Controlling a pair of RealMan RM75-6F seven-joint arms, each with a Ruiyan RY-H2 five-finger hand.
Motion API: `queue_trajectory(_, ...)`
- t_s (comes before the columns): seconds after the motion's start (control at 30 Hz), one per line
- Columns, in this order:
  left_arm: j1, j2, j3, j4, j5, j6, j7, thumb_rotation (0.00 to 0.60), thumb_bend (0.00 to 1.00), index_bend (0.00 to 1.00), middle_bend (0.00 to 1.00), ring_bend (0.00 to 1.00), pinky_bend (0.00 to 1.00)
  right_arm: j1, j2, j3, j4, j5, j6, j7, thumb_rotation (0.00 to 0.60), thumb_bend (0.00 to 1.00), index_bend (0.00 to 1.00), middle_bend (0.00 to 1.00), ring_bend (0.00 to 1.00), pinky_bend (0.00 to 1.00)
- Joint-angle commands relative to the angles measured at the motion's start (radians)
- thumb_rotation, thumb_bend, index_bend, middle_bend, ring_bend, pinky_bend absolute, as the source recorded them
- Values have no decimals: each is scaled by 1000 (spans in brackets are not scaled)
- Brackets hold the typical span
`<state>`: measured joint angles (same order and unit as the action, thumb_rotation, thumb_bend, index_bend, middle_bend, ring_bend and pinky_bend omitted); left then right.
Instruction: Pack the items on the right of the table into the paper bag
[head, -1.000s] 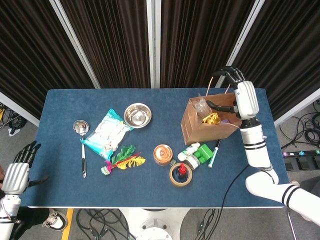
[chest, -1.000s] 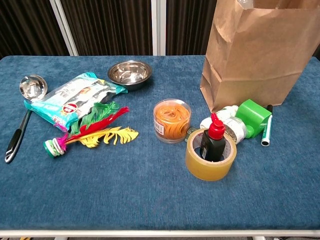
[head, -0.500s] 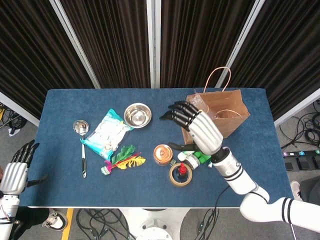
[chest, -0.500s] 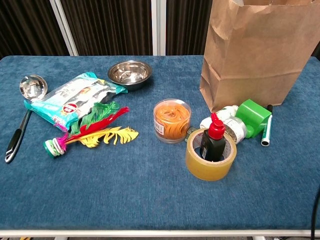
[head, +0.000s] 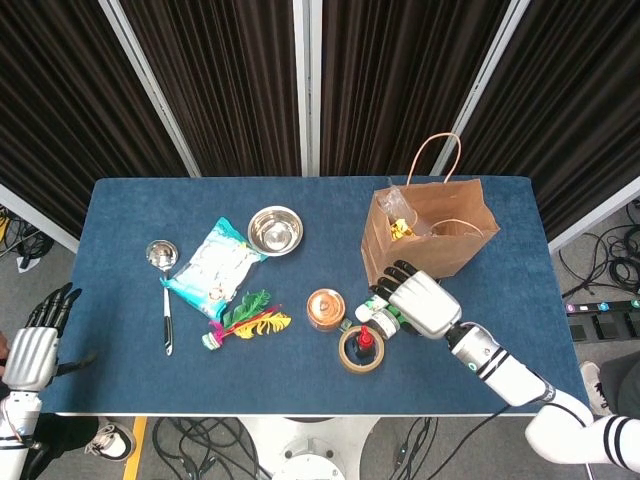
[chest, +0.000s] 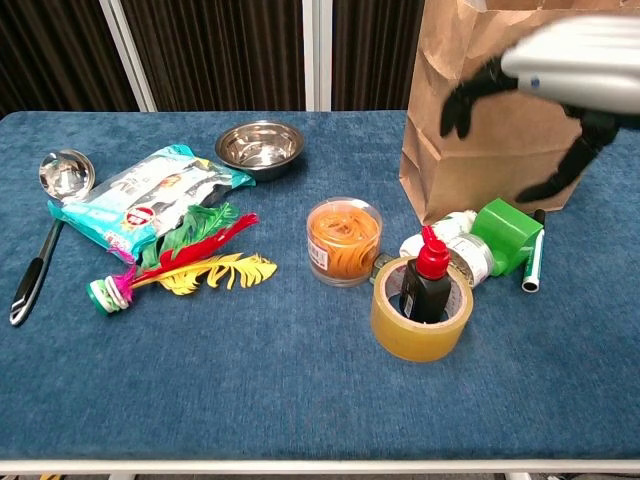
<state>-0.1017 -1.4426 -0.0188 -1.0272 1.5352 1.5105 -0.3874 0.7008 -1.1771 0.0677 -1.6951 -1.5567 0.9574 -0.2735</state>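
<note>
My table (head: 130, 370) wore a dark blue cloth and had a white frame under its near edge. Behind its far edge hung dark pleated curtains (head: 220, 80) split by pale metal posts (head: 307, 85). The floor (head: 60, 255) was grey, with black cables (head: 610, 250) past the right edge.

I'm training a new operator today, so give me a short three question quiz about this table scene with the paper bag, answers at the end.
1. True or false: the right hand is gripping the green bottle.
2. What stands inside the tape roll? A) pen B) small red-capped bottle C) ladle
3. Fill in: the steel bowl sits just right of the ____.

Key
1. False; it hovers above, holding nothing.
2. B, the small red-capped bottle.
3. Snack bag.
</note>
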Motion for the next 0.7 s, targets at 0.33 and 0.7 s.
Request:
queue_trajectory(0.33,6,-6,-2,29,-5,1,-24,600,169,92,122,24,147,28,-97,-53,111,60,-124,-80,600,0,313,328,217,187)
queue_trajectory(0.7,8,-19,1,60,-4,-1,-37,600,170,92,122,24,147,25,-159,-70,182,53,-122,-55,600,0,312,311,178,161)
